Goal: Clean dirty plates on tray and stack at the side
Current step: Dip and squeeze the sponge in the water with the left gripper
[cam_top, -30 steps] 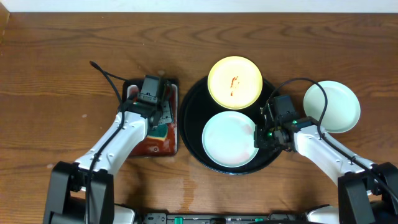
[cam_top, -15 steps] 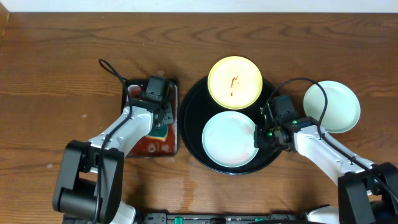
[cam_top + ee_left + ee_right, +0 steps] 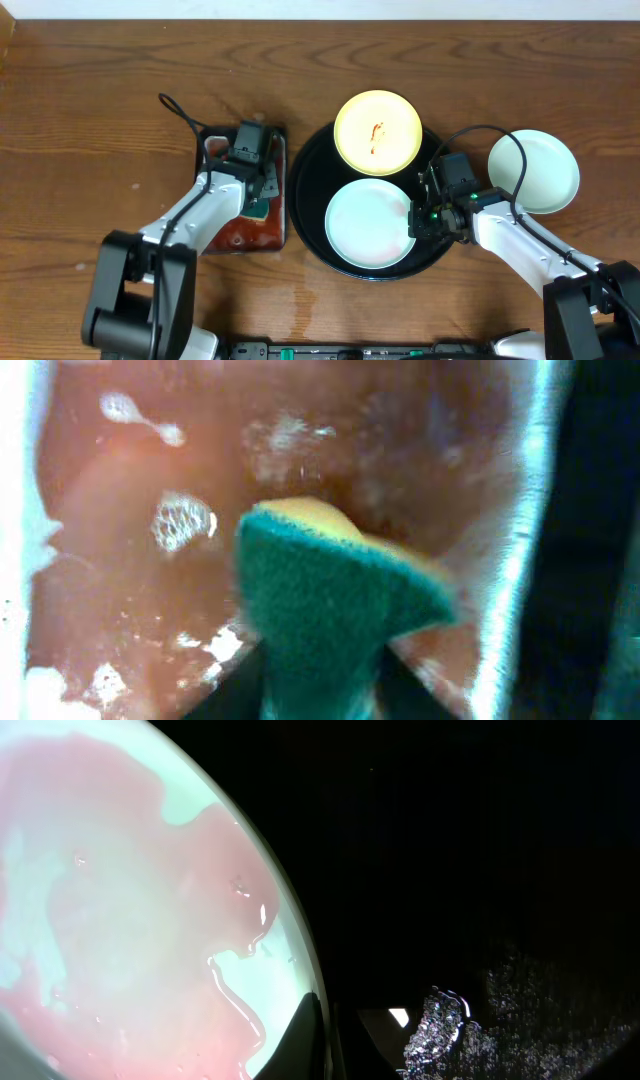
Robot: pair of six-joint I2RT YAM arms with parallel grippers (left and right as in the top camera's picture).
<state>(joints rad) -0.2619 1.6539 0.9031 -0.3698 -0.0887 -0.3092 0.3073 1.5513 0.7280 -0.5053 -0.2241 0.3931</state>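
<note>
Clamped on the sponge (image 3: 330, 610), as I read the wrist view, the left gripper (image 3: 257, 188) hangs over the dish (image 3: 235, 240); the sponge comes up from the bottom edge, where the jaws would be. The right gripper (image 3: 418, 218) sits at the right rim of the mint plate (image 3: 365, 225). 1 dark fingertip (image 3: 306, 1032) touches that rim, but I cannot tell whether the jaws pinch it.

The brown wooden table (image 3: 100, 120) carries everything. At its centre lies the black glossy tray (image 3: 305, 215), holding 2 plates. The yellow plate (image 3: 395, 115) is at the tray's far side, with a small red smear (image 3: 377, 132) near its middle. The mint plate is at the near side, just beside the yellow one, and a thin pink wet film covers much of its face. The side plate (image 3: 535, 170) rests on the table right of the tray and looks clean, so 1 of 3 seems done.

The dish stands just left of the tray, full of reddish liquid with foam. The sponge has a green scrub face over a yellow body; whether it touches the liquid I cannot tell.

The plates look light, stiff and slick when wet, and would likely slide on the glossy tray under a wipe. I would take each by the rim, opposite the stroke. The sponge is soft and soaked, so it may drip on the way across.
</note>
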